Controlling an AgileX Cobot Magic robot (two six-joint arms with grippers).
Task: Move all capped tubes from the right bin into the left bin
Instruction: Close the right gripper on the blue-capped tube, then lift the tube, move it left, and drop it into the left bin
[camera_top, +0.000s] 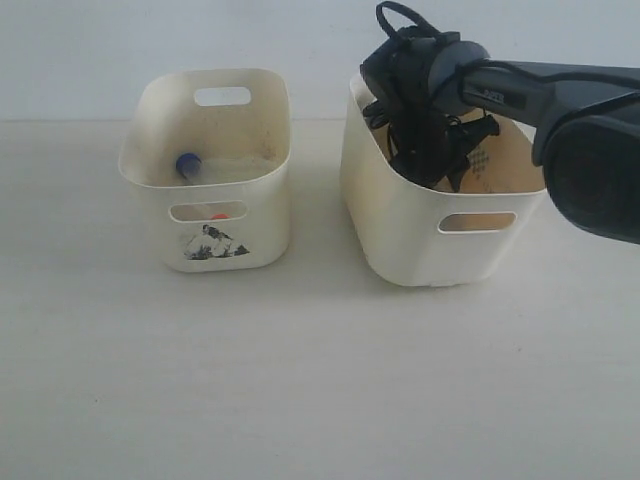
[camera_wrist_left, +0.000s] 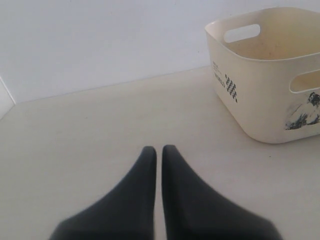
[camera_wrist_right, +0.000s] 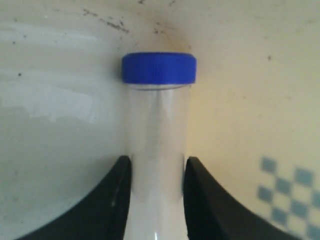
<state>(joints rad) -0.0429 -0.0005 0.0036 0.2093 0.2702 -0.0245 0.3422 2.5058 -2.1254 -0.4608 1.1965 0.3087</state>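
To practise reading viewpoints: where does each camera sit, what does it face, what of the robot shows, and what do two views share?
Exterior: raised in front, looking down at the left bin and right bin; the right arm reaches into the latter.
Left wrist: low over the table, facing the left bin; shut left gripper shows.
Right wrist: inside the right bin, facing a blue-capped tube held by the right gripper.
Shared: exterior and left wrist both show the left bin's picture.

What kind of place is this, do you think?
Likely a robot test bench: a bare white tabletop against a blank wall, just the left bin and right bin, and the right gripper holding a blue-capped tube.
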